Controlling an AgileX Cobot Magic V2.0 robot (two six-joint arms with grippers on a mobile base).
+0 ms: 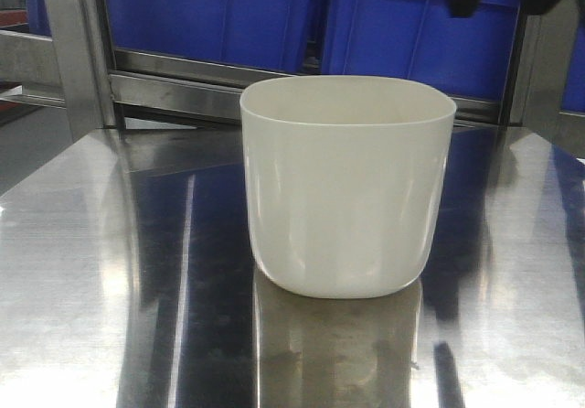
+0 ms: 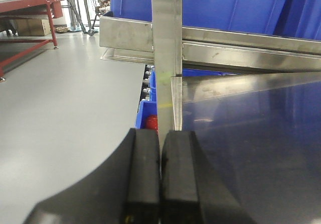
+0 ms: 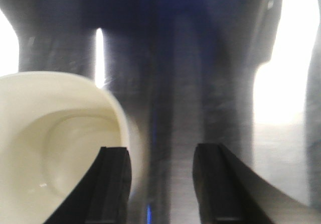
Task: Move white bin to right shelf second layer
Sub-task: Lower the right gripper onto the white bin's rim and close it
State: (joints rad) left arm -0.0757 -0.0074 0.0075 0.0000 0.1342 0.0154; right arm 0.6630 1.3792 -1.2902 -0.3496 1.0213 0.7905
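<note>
The bin [image 1: 347,188] is a cream-white, glossy plastic tub with a rounded-square mouth and a thin, even rim. Its smooth walls have no handles and taper slightly down to a rounded base. It stands upright with its mouth open upward, resting on the steel top [image 1: 82,271] near the middle of that top, a little toward its back edge. Its pale reflection shows in the steel top just in front of the base. From the right wrist view the bin [image 3: 50,148] is seen from above: the inside is empty, glossy, and has a faint round outline in its floor.
</note>
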